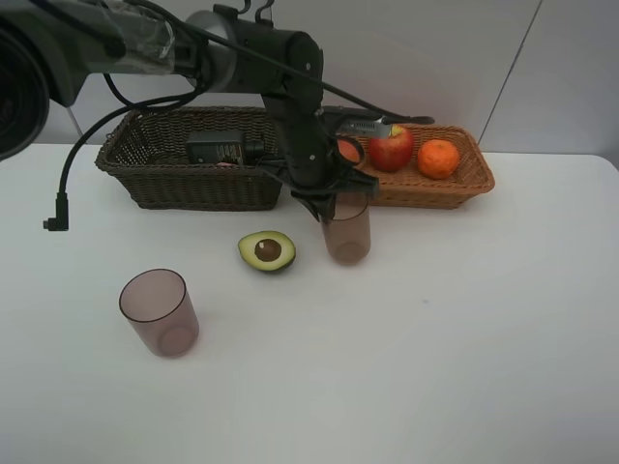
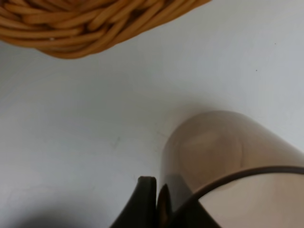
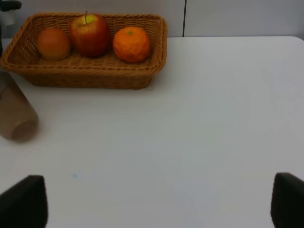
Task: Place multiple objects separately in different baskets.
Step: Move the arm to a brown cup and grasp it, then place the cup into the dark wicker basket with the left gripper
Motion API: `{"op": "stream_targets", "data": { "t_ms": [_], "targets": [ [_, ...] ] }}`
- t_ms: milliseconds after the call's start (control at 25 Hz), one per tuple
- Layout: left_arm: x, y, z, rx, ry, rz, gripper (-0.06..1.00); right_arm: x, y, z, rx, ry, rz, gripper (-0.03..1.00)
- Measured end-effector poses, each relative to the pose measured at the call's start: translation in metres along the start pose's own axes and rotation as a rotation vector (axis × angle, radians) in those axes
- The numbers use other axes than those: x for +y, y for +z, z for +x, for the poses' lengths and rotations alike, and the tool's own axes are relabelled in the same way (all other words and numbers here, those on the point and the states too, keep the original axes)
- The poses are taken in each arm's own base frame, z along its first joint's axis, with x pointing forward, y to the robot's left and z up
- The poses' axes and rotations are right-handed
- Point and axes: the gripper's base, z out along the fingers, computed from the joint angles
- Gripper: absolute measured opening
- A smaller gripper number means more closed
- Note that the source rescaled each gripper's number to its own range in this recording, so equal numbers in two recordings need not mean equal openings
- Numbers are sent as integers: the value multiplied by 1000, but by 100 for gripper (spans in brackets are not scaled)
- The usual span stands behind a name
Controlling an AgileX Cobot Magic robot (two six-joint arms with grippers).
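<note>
**Left wrist cam: mauve cup (image 2: pixel 223 147) pinched by the rim**

So the left gripper (image 2: pixel 156 192) is clamped on the cup's wall right at the rim, one finger inside and one outside. The cup stands on the table (image 1: pixel 435 367) just in front of the light tan basket (image 1: pixel 440 193), near the halved avocado (image 1: pixel 267 250). My guess is thin plastic: light, slick and a bit flexy, so a rim pinch works but it could swing or slip if rushed. The dark brown basket (image 1: pixel 145 188) sits close by, and the cup needs to clear its wall first. Lots of bare table up front. The right gripper (image 3: pixel 156 202) hangs wide open, holding nothing.
</note>
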Motion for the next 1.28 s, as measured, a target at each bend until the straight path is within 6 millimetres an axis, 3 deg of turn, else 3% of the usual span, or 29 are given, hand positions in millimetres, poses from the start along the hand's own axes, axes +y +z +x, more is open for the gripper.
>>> {"op": "stream_targets", "data": {
  "t_ms": [280, 600, 1040, 1280],
  "targets": [
    [-1, -4, -1, -7, 3, 2, 2, 0, 0, 0, 0, 0, 0, 100],
    [-2, -56, -4, -66, 45, -2, 2, 0, 0, 0, 0, 0, 0, 100],
    [57, -141, -11, -177, 29, -175, 2, 0, 0, 0, 0, 0, 0, 100],
    [98, -163, -12, -195, -1, -234, 2, 0, 0, 0, 0, 0, 0, 100]
  ]
}}
